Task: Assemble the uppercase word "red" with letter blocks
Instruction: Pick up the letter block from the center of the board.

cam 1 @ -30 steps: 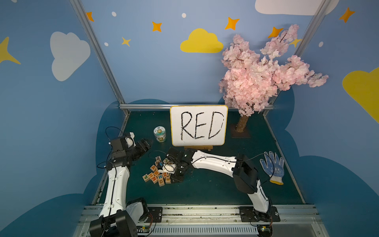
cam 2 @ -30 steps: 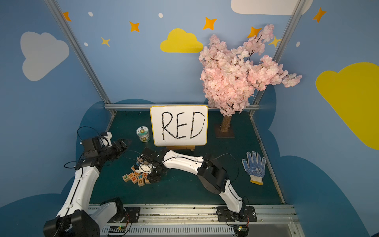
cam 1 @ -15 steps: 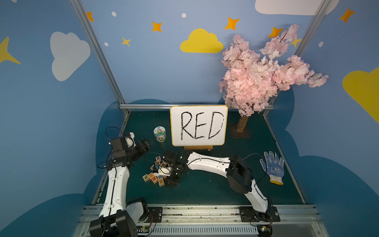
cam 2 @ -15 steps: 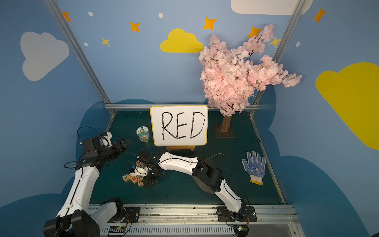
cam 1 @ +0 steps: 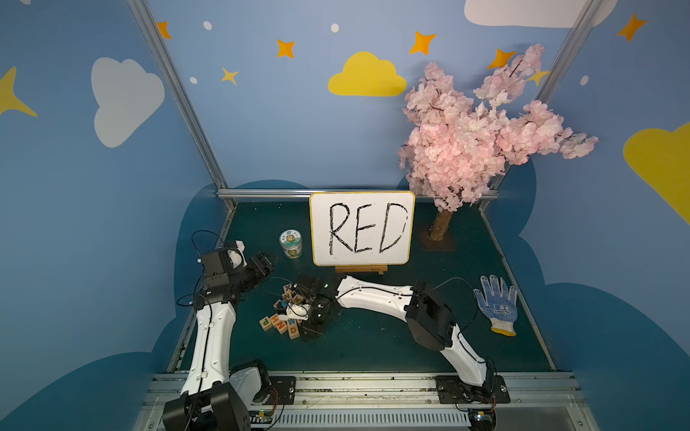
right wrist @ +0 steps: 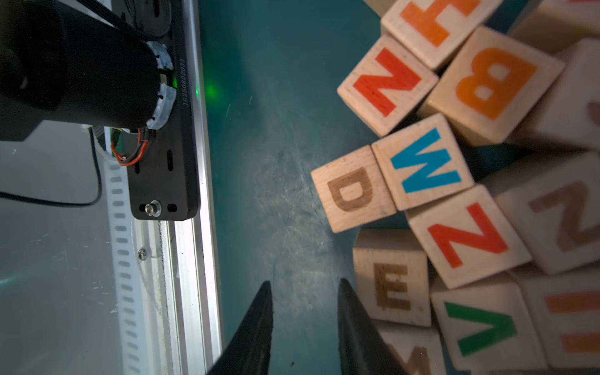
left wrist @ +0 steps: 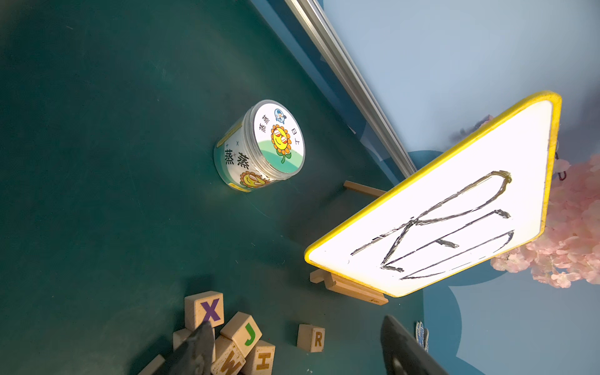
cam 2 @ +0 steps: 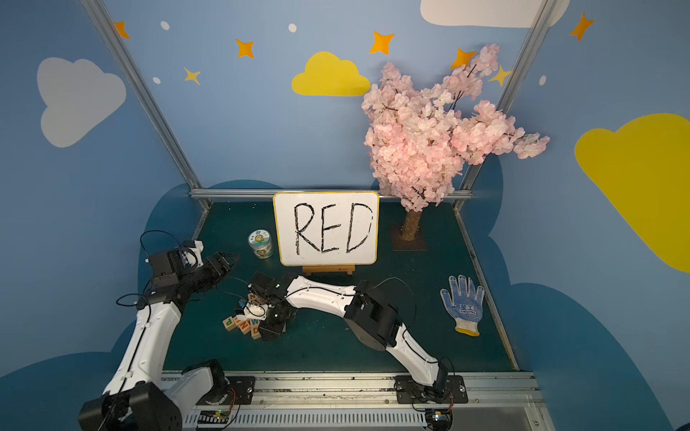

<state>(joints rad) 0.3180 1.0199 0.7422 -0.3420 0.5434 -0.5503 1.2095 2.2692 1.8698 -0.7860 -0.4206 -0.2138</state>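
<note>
- We saw the letter blocks [cam 1: 278, 322] heaped in a loose pile on the green counter [cam 1: 377, 345], left of its middle, not yet set in a row.
- In the right wrist view we read a brownish D block [right wrist: 352, 190] lying side to side against a blue W block [right wrist: 425, 162], with a brownish E block [right wrist: 391, 285] just beside them.
- In the left wrist view an R block [left wrist: 311, 337] stood alone, a little apart from the pile, on the whiteboard's side.
- The right claw [right wrist: 303, 292] was low at the pile's edge, its tips slightly spread over bare counter and pinching nothing. One fingertip [right wrist: 350, 311] stood just beside the E block.
- The left claw [left wrist: 297, 323] hung spread and empty near the pile.
- Behind stood the whiteboard [cam 1: 361, 227] lettered RED, with a round jar [cam 1: 291, 243] beside it and a pink blossom tree [cam 1: 478, 149] at the back right. A dotted glove [cam 1: 496, 302] lay well off to the right.
</note>
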